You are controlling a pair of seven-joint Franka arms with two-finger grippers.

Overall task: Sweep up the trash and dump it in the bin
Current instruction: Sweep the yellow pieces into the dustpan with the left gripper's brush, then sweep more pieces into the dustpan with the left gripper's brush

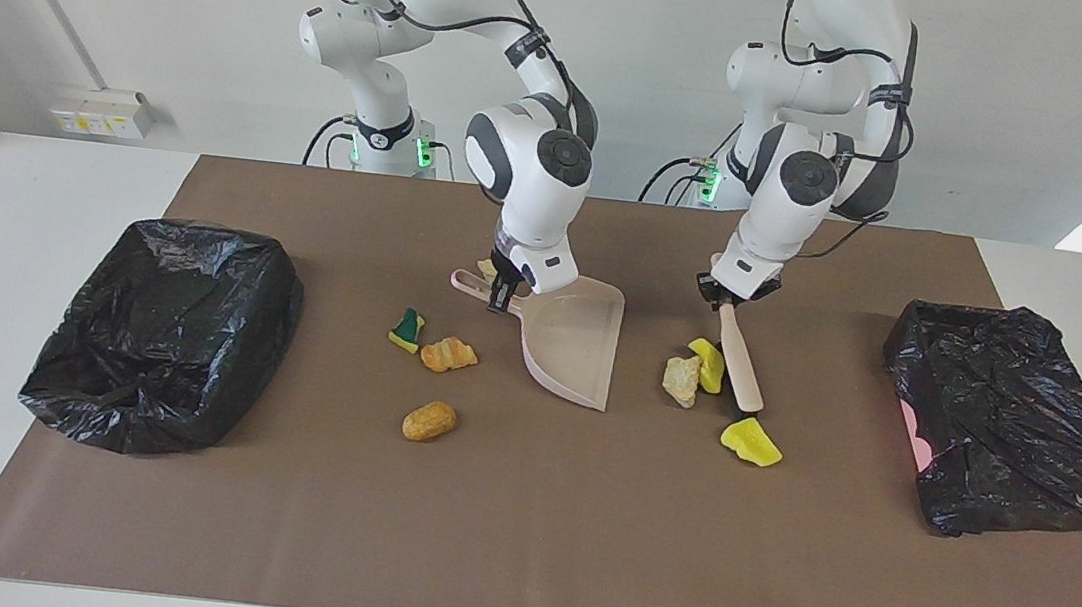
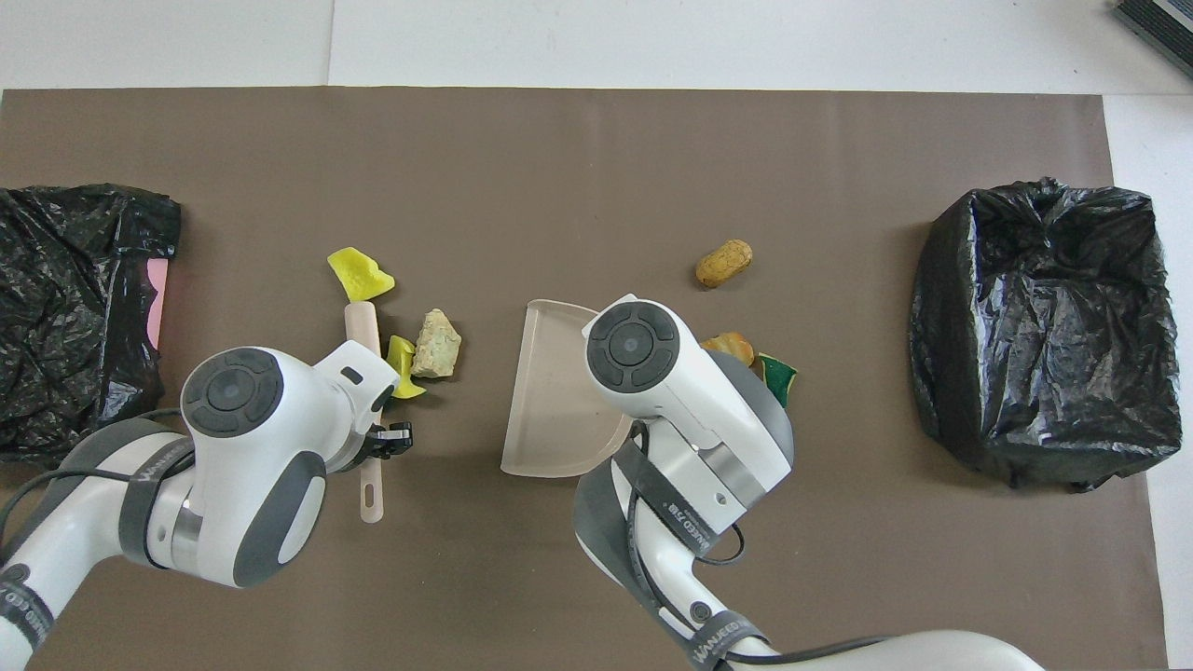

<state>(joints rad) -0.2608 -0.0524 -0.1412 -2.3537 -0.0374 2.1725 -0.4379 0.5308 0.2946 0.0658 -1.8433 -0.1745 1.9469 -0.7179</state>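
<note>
My right gripper is shut on the handle of a beige dustpan that rests on the mat; in the overhead view the arm hides the handle. My left gripper is shut on a beige brush, also in the overhead view, whose head touches the mat. A tan chunk and a yellow chunk lie beside the brush, another yellow chunk at its head. A green-faced chunk, an orange chunk and an orange-brown chunk lie toward the right arm's end.
A bin lined with a black bag stands at the right arm's end of the brown mat. A second black-bagged bin, with pink showing, stands at the left arm's end. A small yellowish chunk lies by the dustpan handle.
</note>
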